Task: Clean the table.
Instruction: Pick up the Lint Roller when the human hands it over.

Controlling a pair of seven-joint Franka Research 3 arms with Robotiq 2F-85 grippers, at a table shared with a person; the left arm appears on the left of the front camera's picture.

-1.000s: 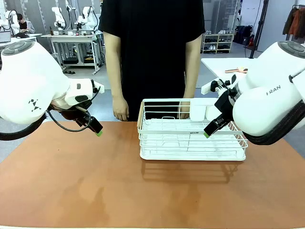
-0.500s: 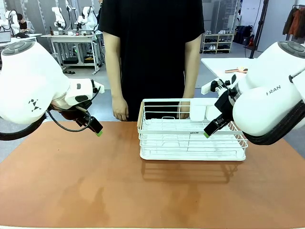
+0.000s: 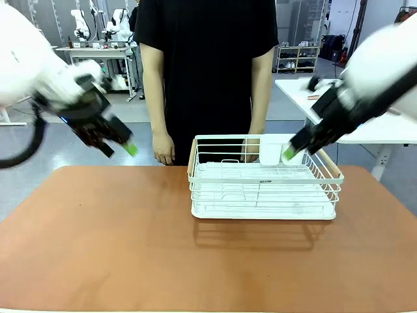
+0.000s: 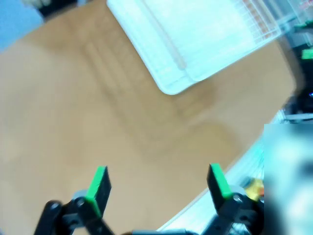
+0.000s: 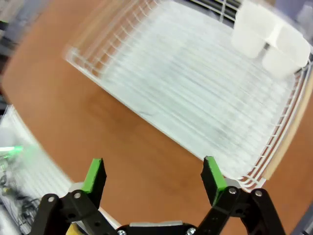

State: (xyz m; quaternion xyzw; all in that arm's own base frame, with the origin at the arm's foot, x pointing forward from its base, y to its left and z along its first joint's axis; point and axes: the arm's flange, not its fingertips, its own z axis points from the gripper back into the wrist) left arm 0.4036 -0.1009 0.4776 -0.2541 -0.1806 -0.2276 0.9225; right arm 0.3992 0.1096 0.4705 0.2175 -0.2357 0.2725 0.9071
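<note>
the left pincer (image 4: pixel 159 178) is spread and empty, the desk (image 3: pixel 130 248) below and ahead of it; the right pincer (image 5: pixel 151 174) — spread too — has the white wire rack (image 3: pixel 264 212) below and ahead. cleaning looks finished; the next move calls for withdrawing both arms, leaving the rack.

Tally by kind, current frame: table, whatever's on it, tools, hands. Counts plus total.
Table: 1
Wire rack: 1
White cups at the rack's edge: 2
Tools, both open: 2 (left tool, right tool)
Person's hands: 2
Total: 8
</note>
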